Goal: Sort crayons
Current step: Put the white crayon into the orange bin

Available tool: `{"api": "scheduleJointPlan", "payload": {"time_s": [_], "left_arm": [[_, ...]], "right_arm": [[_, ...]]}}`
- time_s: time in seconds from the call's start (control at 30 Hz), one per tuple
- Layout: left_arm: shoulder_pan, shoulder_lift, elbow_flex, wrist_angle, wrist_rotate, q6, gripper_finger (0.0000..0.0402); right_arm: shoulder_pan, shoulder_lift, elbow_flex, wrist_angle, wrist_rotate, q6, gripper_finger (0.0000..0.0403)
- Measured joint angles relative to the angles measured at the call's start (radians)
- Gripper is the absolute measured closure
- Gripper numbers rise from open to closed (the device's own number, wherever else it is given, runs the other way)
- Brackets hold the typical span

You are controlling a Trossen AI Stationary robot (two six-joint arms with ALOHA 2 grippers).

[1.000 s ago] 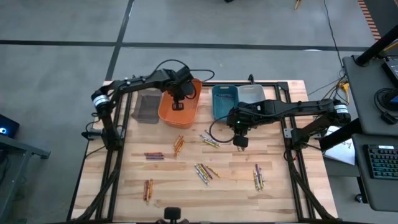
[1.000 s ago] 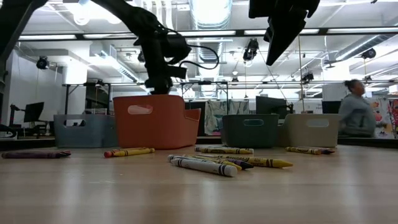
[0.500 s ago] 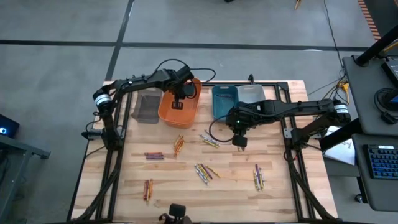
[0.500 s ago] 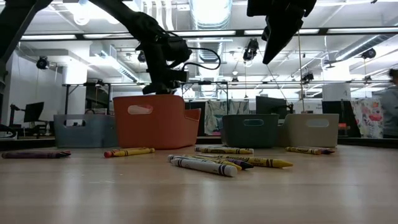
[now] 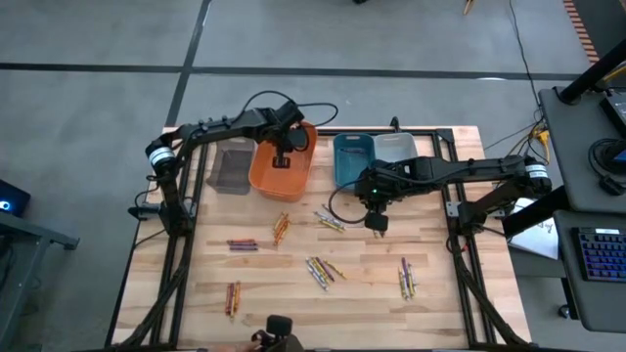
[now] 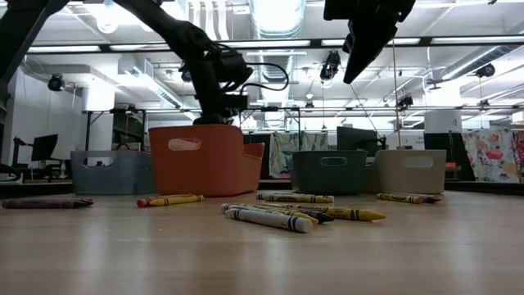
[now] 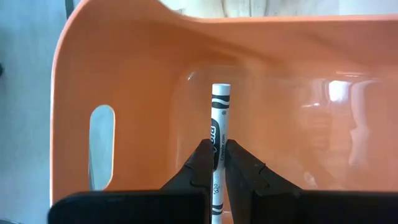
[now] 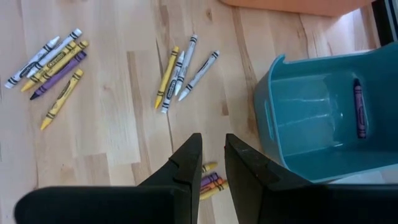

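Observation:
My left gripper (image 5: 282,156) hangs over the orange bin (image 5: 258,178), shut on a white crayon (image 7: 220,112) that sticks out past the fingertips toward the bin's floor. My right gripper (image 5: 378,224) hovers above the table in front of the teal bin (image 5: 342,171), its fingers (image 8: 186,158) slightly apart with crayons on the table showing between them. Loose crayons lie in small groups: orange ones (image 5: 281,228), purple ones (image 5: 242,244), a mixed group (image 5: 330,221) just left of the right gripper, and others (image 5: 321,270) nearer the front. A purple crayon (image 8: 357,107) lies inside the teal bin.
A dark grey bin (image 5: 231,172) stands left of the orange one, and a pale bin (image 5: 395,147) right of the teal one. More crayons lie at the front right (image 5: 406,280) and front left (image 5: 233,297). Black frame rails run along both table sides.
The left gripper has shifted slightly over the orange bin, still holding the crayon. The right gripper has barely moved. A person in the room behind has left the low view.

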Motion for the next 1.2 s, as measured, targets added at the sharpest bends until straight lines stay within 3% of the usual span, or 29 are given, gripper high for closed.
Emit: {"api": "scheduleJointPlan", "payload": {"time_s": [0.27,0.9,1.2], "left_arm": [[0.017,0.006,-0.002,0.002,0.002,-0.056,0.0401],[0.02,0.148,-0.002,-0.047,0.0,-0.08,0.0401],[0.02,0.148,0.0,-0.046,-0.001,-0.097,0.038]], "right_arm": [[0.0,0.001,0.0,0.005,0.0,0.0,0.0344],[0.0,0.001,0.0,0.005,0.0,-0.007,0.0344],[0.0,0.002,0.0,0.005,0.0,-0.007,0.0344]]}}
